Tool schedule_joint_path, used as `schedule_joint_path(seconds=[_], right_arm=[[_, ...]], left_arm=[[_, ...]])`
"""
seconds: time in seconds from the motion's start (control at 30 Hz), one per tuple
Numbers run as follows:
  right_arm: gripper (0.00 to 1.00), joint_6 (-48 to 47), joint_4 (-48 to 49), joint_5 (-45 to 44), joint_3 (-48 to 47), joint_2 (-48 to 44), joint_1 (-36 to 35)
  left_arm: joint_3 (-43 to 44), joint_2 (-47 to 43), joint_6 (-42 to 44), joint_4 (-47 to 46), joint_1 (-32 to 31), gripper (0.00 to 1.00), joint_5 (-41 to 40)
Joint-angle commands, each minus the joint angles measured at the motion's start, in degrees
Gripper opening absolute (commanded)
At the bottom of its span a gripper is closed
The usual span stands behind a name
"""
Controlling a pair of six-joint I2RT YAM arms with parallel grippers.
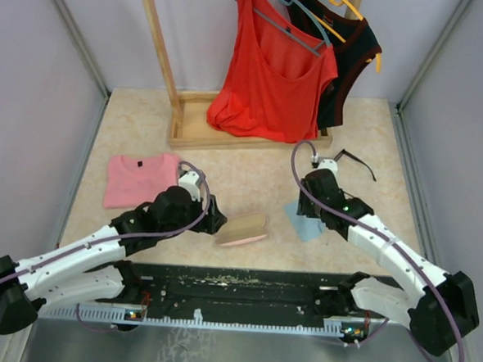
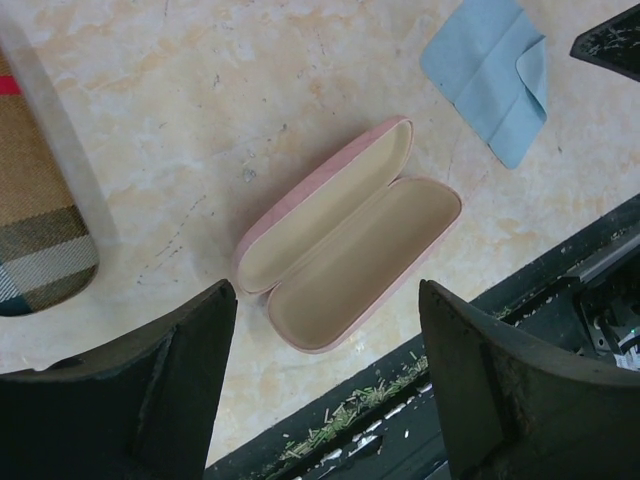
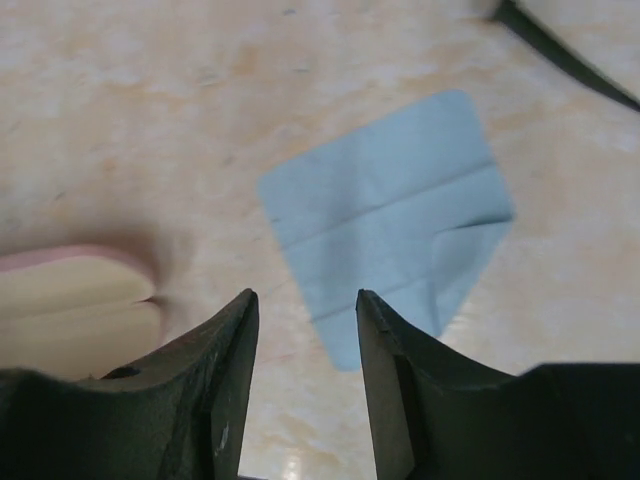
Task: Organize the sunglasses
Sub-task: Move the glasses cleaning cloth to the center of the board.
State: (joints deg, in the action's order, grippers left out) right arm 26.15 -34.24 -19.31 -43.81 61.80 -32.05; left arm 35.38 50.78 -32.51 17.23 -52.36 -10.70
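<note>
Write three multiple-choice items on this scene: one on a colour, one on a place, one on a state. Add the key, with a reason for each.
1. The folded shirt on the table is:
A. red
B. pink
C. blue

2. The blue cloth lies:
A. inside the pink case
B. on the folded shirt
C. on the table, to the right of the pink case

3. The pink case is:
A. shut
B. open with the cloth inside
C. open and empty

Key:
1 B, as the top view shows it pink.
2 C, as the left wrist view shows bare table between cloth and case.
3 C, as its lid is laid back and only cream lining shows.
</note>
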Motion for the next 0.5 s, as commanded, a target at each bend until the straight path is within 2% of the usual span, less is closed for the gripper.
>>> schedule_joint_path(seconds=[0.0, 0.2, 0.33, 0.47], right_arm=[[0.46, -1.2, 19.2, 17.8, 6.1, -2.4, -4.1], [0.51, -3.5, 28.4, 16.3, 6.3, 6.3, -10.5], [0.51, -4.5, 34.0, 17.8, 6.2, 11.5, -10.9], [0.51, -4.3, 35.0, 16.9, 5.0, 15.9, -10.9]], left_arm=[[-2.7, 0.5, -0.3, -4.2, 0.2, 0.78, 3.7], [-5.4, 3.0, -2.6, -5.4, 0.1, 0.71, 3.7], [-7.8, 3.8, -2.8, -7.7, 0.1, 0.68, 4.2], [-9.1, 4.8, -3.3, -9.0, 0.1, 0.66, 4.2]])
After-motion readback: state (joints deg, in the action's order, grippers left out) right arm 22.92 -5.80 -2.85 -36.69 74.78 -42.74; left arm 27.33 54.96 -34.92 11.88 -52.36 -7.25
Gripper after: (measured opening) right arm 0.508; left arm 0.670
